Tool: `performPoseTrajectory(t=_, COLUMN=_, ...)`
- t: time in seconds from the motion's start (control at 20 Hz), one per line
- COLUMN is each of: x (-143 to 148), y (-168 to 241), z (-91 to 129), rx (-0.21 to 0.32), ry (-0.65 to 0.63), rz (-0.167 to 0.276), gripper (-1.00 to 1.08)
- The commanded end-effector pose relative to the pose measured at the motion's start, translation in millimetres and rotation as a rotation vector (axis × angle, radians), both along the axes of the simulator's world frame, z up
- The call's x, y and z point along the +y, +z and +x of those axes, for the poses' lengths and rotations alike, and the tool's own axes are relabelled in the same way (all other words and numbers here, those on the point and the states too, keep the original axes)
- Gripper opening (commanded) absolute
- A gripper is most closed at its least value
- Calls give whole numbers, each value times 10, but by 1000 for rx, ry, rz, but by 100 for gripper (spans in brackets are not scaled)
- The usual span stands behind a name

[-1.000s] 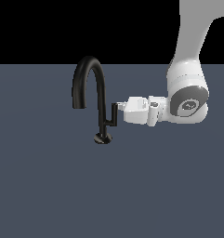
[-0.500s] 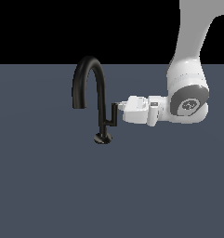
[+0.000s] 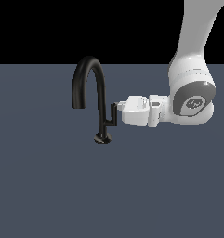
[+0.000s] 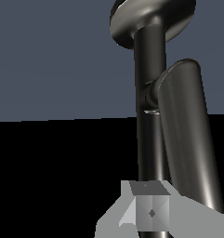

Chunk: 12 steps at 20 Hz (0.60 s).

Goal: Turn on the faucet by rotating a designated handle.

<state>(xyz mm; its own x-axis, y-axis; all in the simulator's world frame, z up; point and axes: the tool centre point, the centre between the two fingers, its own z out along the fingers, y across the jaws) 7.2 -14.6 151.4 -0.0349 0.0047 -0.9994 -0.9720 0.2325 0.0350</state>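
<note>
Right of the faucet (image 3: 89,97), barely shifting since a second ago, gripper (image 3: 118,109) meeting the handle (image 3: 113,113); finger spacing unclear; turning seemingly just beginning.

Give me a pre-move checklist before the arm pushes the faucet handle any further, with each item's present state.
1. Gripper reaches the handle, not the arched spout: ok; its tip meets the upright bar from the exterior view's right.
2. Contact between finger and bar: cannot tell; in the exterior view they appear to touch, and the wrist view shows the bar close ahead.
3. Jaws open or shut: cannot tell from either view.
4. Faucet upright on its round base: ok.
5. Room for the handle to swing: ok; nothing else stands near it on the grey surface.
</note>
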Motion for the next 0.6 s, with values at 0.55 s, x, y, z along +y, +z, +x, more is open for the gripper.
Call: performPoseTrajectory(t=0.55, x=84, y=6, z=-354, rx=-3, ry=2, rz=1, gripper=-100)
